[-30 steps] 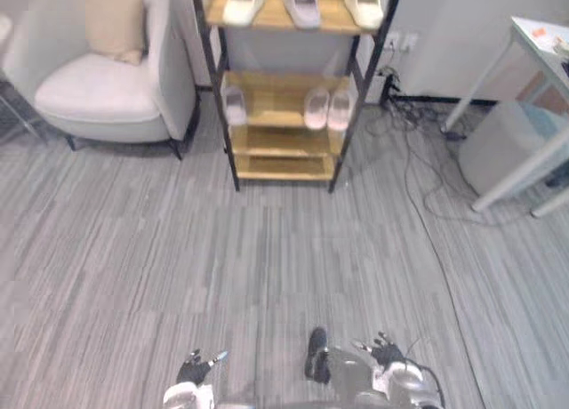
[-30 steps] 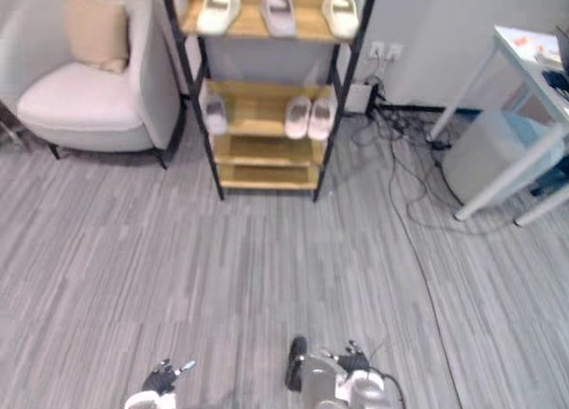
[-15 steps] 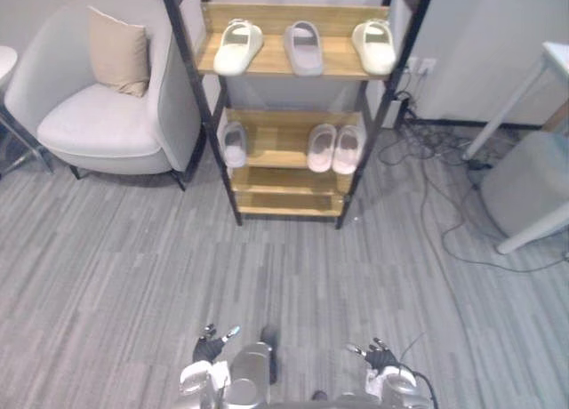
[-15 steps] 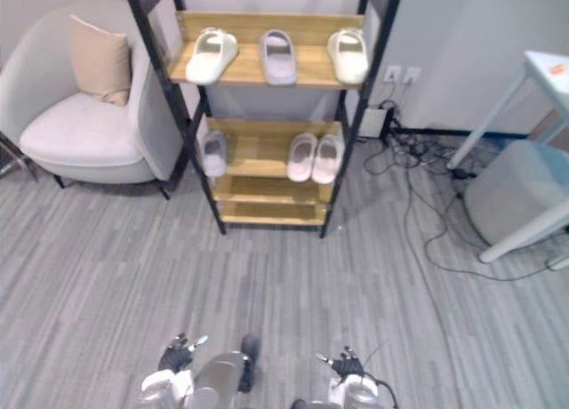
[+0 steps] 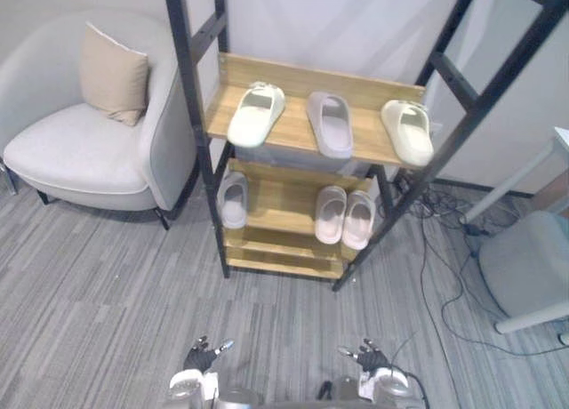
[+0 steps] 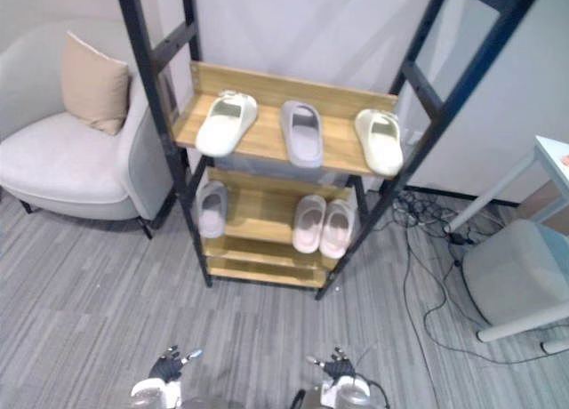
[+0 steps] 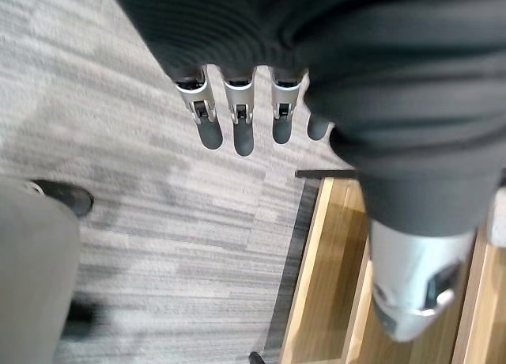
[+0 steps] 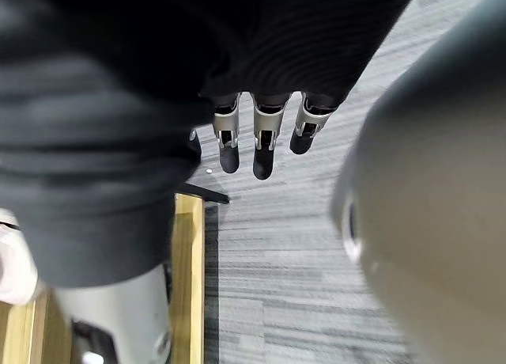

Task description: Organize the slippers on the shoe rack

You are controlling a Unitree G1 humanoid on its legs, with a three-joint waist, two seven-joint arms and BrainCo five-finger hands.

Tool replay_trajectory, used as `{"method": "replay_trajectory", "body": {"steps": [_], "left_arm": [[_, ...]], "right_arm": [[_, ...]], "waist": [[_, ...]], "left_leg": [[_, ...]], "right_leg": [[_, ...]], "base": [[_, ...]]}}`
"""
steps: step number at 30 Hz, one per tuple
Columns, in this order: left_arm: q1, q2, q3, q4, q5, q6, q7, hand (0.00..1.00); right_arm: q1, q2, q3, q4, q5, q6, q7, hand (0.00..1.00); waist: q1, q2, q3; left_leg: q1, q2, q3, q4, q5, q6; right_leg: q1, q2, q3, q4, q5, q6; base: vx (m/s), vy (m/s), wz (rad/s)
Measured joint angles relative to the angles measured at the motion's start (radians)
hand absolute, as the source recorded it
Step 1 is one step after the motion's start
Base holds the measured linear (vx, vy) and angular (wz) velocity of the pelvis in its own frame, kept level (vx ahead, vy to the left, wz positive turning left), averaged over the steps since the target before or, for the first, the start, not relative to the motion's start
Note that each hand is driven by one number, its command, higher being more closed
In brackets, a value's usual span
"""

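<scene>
- The task looks to be at its opening step, the approach. Neither hand carries a slipper, and all the slippers lie on the black-framed shoe rack with wooden shelves (image 5: 293, 76).
- The left hand (image 5: 203, 356) hangs low over the grey striped floor (image 5: 107, 276) in front of the rack. Its fingers (image 7: 234, 111) are straight and loose, and it holds nothing.
- The right hand (image 5: 369, 356) hangs level with it, also well short of the rack. Its fingers (image 8: 261, 134) are likewise straight, with nothing in them.
- On the upper shelf (image 5: 293, 132), a cream foam slipper (image 5: 255, 114) lies at the left end.
- A second cream slipper (image 5: 407, 132) lies at the right end of that shelf, overhanging the front edge a little.
- A lilac-grey slipper (image 5: 330, 123) lies between them, so the cream two are well apart.
- On the middle shelf (image 5: 280, 200), a matching lilac-grey slipper (image 5: 233, 198) sits alone at the left end, close to the post.
- A pair of pale pink slippers (image 5: 345, 218) lies side by side towards the right end of that shelf, touching or nearly so.
- I can see no slipper on the lowest shelf (image 5: 284, 249).
- The next move, as I judge it, calls for closing in and raising one hand to the upper shelf. The odd lilac-grey slipper could then be lifted out and set beside its mate, and the cream ones brought together.
- A pale grey armchair (image 5: 71, 151) stands just beside the rack's left side, leaving little room there for the left arm.
</scene>
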Motion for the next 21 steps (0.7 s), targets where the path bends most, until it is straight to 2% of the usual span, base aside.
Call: {"method": "replay_trajectory", "body": {"steps": [1, 2, 3, 4, 5, 6, 8, 9, 11, 13, 14, 15, 16, 17, 19, 21], "left_arm": [[0.002, 0.004, 0.001, 0.0, 0.001, -0.001, -0.001, 0.0], [0.003, 0.009, 0.001, 0.0, 0.002, -0.001, -0.001, 0.0], [-0.01, -0.025, 0.025, 0.018, 0.004, -0.002, -0.001, 0.0], [-0.009, -0.034, 0.032, 0.019, 0.011, -0.002, -0.003, 0.0], [-0.009, -0.06, 0.039, 0.026, 0.025, -0.001, -0.004, 0.0], [-0.01, -0.064, 0.043, 0.028, 0.031, 0.0, -0.005, 0.0], [-0.011, -0.07, 0.063, 0.022, 0.036, 0.0, -0.006, 0.0], [-0.012, -0.071, 0.078, 0.012, 0.039, -0.001, -0.006, 0.0], [-0.012, -0.074, 0.08, -0.013, 0.038, -0.002, -0.004, 0.0], [-0.013, -0.072, 0.076, -0.023, 0.036, -0.003, -0.003, 0.0], [-0.016, -0.071, 0.066, -0.023, 0.033, -0.004, -0.001, 0.0], [-0.017, -0.071, 0.057, -0.021, 0.031, -0.002, 0.001, 0.0], [-0.016, -0.071, 0.056, -0.019, 0.029, -0.003, 0.002, 0.0], [-0.012, -0.062, 0.035, -0.007, 0.029, -0.003, 0.003, 0.0], [-0.022, -0.059, 0.022, 0.005, 0.029, -0.001, 0.003, 0.0], [-0.025, -0.059, 0.019, 0.024, 0.031, 0.0, 0.001, 0.0]], "right_arm": [[0.003, 0.002, 0.003, 0.002, 0.0, 0.001, 0.0, 0.0], [0.012, 0.003, 0.003, 0.005, 0.0, 0.002, 0.001, 0.0], [0.001, -0.021, 0.0, 0.005, -0.001, 0.005, 0.0, 0.0], [0.002, -0.026, -0.003, 0.006, -0.001, 0.005, -0.001, 0.0], [0.002, -0.034, -0.029, 0.005, -0.001, 0.005, -0.001, 0.0], [0.002, -0.035, -0.042, 0.005, -0.001, 0.004, -0.003, 0.0], [0.011, -0.034, -0.045, 0.006, 0.0, 0.005, -0.004, 0.0], [0.015, -0.034, -0.043, 0.004, 0.0, 0.006, -0.007, 0.0], [0.014, -0.027, -0.04, 0.004, 0.003, 0.011, -0.012, 0.0], [0.01, -0.023, -0.04, 0.003, 0.005, 0.01, -0.014, 0.0], [0.01, -0.02, -0.04, 0.003, 0.007, 0.01, -0.014, 0.0], [0.013, -0.019, -0.039, 0.002, 0.008, 0.01, -0.014, 0.0], [0.013, -0.018, -0.037, 0.003, 0.008, 0.011, -0.015, 0.0], [0.011, -0.012, -0.037, -0.001, 0.008, 0.01, -0.015, 0.0], [0.026, -0.014, -0.043, 0.002, 0.008, 0.012, -0.015, 0.0], [0.029, -0.014, -0.049, 0.001, 0.005, 0.012, -0.014, 0.0]], "waist": [[0.0, -0.019, 0.001], [-0.003, -0.046, -0.001], [-0.003, 0.006, 0.002], [-0.003, 0.02, 0.0], [-0.021, 0.044, -0.005], [-0.023, 0.057, -0.004], [-0.024, 0.062, -0.001], [-0.018, 0.065, 0.001], [-0.008, 0.068, 0.004], [0.003, 0.067, 0.003], [0.004, 0.068, 0.002], [0.004, 0.072, 0.001], [0.007, 0.076, -0.003], [0.005, 0.067, -0.015], [0.002, 0.061, -0.021], [0.001, 0.064, -0.026]], "left_leg": [[0.028, -0.012, -0.006, 0.002, -0.018, -0.024], [0.048, -0.036, -0.02, 0.004, -0.032, -0.031], [0.063, 0.009, -0.039, 0.017, -0.059, -0.027], [0.06, 0.018, -0.043, 0.024, -0.059, -0.027], [0.044, 0.043, -0.058, 0.042, -0.059, -0.027], [0.017, 0.065, -0.062, 0.099, -0.059, -0.028], [-0.064, 0.09, -0.056, 0.321, -0.057, -0.03], [-0.148, 0.121, -0.041, 0.525, -0.067, -0.057], [-0.241, 0.159, 0.02, 0.64, -0.125, -0.041], [-0.295, 0.16, 0.044, 0.566, -0.15, -0.03], [-0.324, 0.145, 0.02, 0.447, -0.145, -0.03], [-0.33, 0.136, -0.018, 0.34, -0.105, -0.038], [-0.318, 0.12, -0.022, 0.322, -0.068, -0.055], [-0.296, 0.098, -0.009, 0.275, -0.059, -0.042], [-0.278, 0.08, 0.01, 0.277, -0.057, -0.039], [-0.247, 0.059, 0.011, 0.252, -0.055, -0.035]], "right_leg": [[0.002, 0.019, 0.039, -0.11, 0.139, -0.021], [0.001, 0.01, 0.063, -0.13, 0.237, -0.073], [0.008, 0.038, 0.048, -0.092, 0.201, -0.089], [0.014, 0.045, 0.043, -0.1, 0.189, -0.092], [0.031, 0.069, 0.026, -0.134, 0.166, -0.087], [0.059, 0.093, 0.005, -0.178, 0.16, -0.091], [0.143, 0.129, -0.008, -0.262, 0.154, -0.099], [0.195, 0.151, -0.014, -0.298, 0.14, -0.113], [0.25, 0.164, -0.018, -0.316, 0.127, -0.114], [0.28, 0.157, -0.008, -0.326, 0.123, -0.102], [0.287, 0.148, 0.007, -0.326, 0.115, -0.088], [0.291, 0.144, 0.021, -0.326, 0.109, -0.075], [0.298, 0.139, 0.045, -0.325, 0.107, -0.058], [0.31, 0.122, 0.068, -0.338, 0.113, -0.042], [0.32, 0.11, 0.084, -0.359, 0.126, -0.027], [0.345, 0.093, 0.092, -0.38, 0.134, -0.014]], "base": [[0.45, -0.171, 0.23], [0.55, -0.226, 0.17], [0.45, -0.203, 0.15], [0.48, -0.232, 0.2], [0.37, -0.191, 0.34], [0.42, -0.224, 0.41], [0.32, -0.166, 0.4], [0.24, -0.112, 0.28], [0.21, -0.051, -0.02], [0.2, 0.015, -0.24], [0.14, 0.102, -0.31], [0.13, 0.125, -0.45], [0.17, 0.154, -0.38], [0.18, 0.131, -0.28], [0.25, 0.187, -0.22], [0.15, 0.139, -0.21]]}}
